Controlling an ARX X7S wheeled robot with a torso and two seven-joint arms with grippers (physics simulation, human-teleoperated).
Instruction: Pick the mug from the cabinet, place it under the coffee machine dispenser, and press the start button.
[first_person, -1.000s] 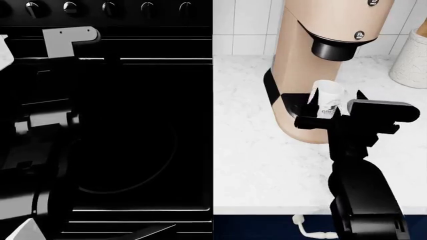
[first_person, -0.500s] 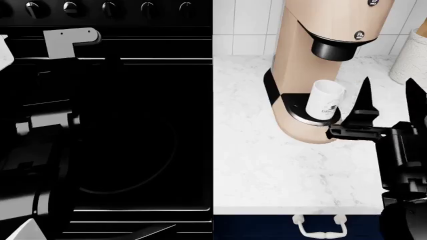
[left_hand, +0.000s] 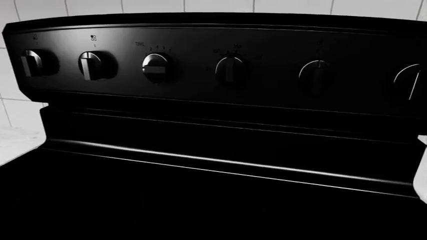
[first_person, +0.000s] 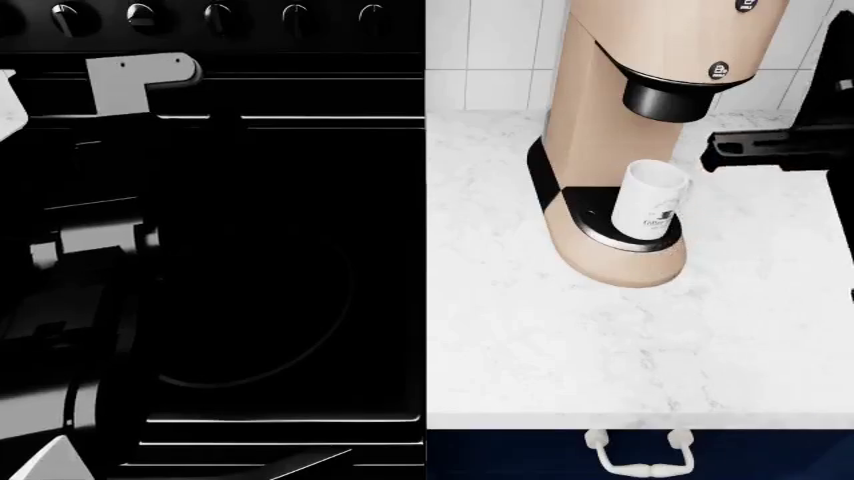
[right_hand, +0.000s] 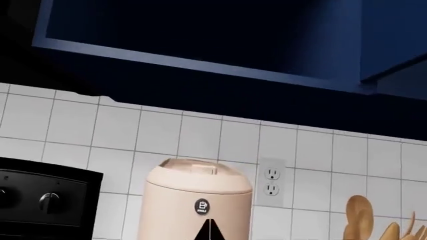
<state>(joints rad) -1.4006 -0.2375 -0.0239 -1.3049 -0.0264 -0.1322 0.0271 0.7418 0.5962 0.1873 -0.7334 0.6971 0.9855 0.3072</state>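
mug (first_person: 653, 203) is standing upright on the drip tray right under the dispenser (first_person: 671, 98); the right tool (first_person: 747, 147) sits off to its right at the frame edge, clearly apart from it

Right tool (first_person: 767, 148) cut off at frame edge, jaws only partly seen, mug (first_person: 650, 202) logo too small to read

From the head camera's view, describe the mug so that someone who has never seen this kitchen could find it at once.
Find the tall beige coffee machine on the white marble counter, right of the black stove. On its black drip tray, under the round black spout, stands the mug: small, white, cylindrical, with a dark logo.
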